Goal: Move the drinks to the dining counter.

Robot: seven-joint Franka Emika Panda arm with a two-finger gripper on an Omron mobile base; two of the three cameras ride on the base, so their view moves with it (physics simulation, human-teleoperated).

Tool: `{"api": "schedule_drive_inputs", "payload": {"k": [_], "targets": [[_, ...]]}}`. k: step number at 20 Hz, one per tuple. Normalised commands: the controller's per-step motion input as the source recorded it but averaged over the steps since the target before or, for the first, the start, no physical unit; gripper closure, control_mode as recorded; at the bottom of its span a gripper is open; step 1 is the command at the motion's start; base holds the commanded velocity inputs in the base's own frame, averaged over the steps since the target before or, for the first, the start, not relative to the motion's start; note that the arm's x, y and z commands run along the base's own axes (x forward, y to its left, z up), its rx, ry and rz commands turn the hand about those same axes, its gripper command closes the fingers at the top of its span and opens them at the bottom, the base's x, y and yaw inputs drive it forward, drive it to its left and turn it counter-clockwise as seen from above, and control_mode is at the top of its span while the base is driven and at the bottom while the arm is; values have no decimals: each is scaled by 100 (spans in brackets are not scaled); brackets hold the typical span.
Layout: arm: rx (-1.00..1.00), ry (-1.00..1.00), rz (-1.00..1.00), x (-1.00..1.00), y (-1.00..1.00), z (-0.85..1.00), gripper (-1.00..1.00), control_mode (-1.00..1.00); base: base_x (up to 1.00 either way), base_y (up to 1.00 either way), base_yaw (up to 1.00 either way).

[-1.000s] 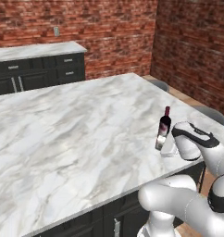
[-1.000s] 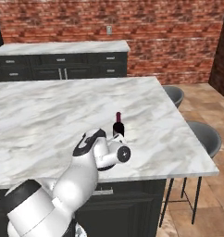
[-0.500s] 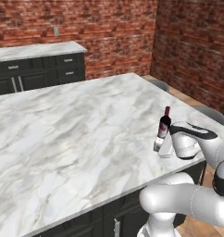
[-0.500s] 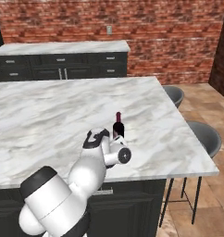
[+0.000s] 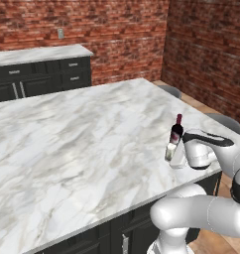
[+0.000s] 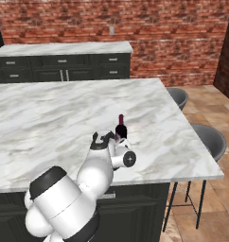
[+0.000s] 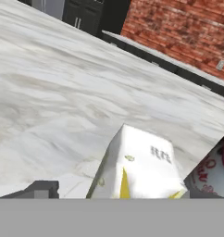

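Observation:
On the dining counter [image 5: 82, 144] near its right edge stands the dark wine bottle [image 5: 176, 132] with a red cap. A small pale-yellow container [image 5: 170, 151] stands right against its near side. My gripper [image 5: 178, 158] is level with that container. In the hand view the pale container [image 7: 138, 163] fills the space between my fingers, and the left fingertip [image 7: 40, 189] stands clear of its side, so the gripper [image 7: 115, 193] is open. The bottle's red label [image 7: 214, 172] shows just to the right. From the right base view my arm hides all but the bottle's top [image 6: 120, 128].
A narrower marble counter with dark drawers [image 5: 40, 55] runs along the brick back wall. Two grey stools [image 6: 209, 140] [image 6: 177, 96] stand at the island's right side. The counter edge [image 6: 201, 176] lies close below my hand.
My hand has stayed by the bottle and the pale container. The arm's lower links have swung up and round a little; the two drinks have not moved.

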Motion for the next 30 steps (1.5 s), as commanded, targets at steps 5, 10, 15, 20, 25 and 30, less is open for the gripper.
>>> {"api": "schedule_drive_inputs", "payload": {"k": [5, 10, 15, 20, 25, 30], "targets": [[0, -6, 0, -21, 0, 3, -100, -100, 0, 0, 0], [0, -7, 0, -10, 0, 4, -100, -100, 0, 0, 0], [0, -2, 0, -4, -1, 22, -100, -100, 0, 0, 0], [0, -8, 0, -16, -5, 31, -100, -100, 0, 0, 0], [0, -14, 0, -32, -13, 50, -100, -100, 0, 0, 0], [0, -18, 0, -40, -2, 55, -100, -100, 0, 0, 0]]}}
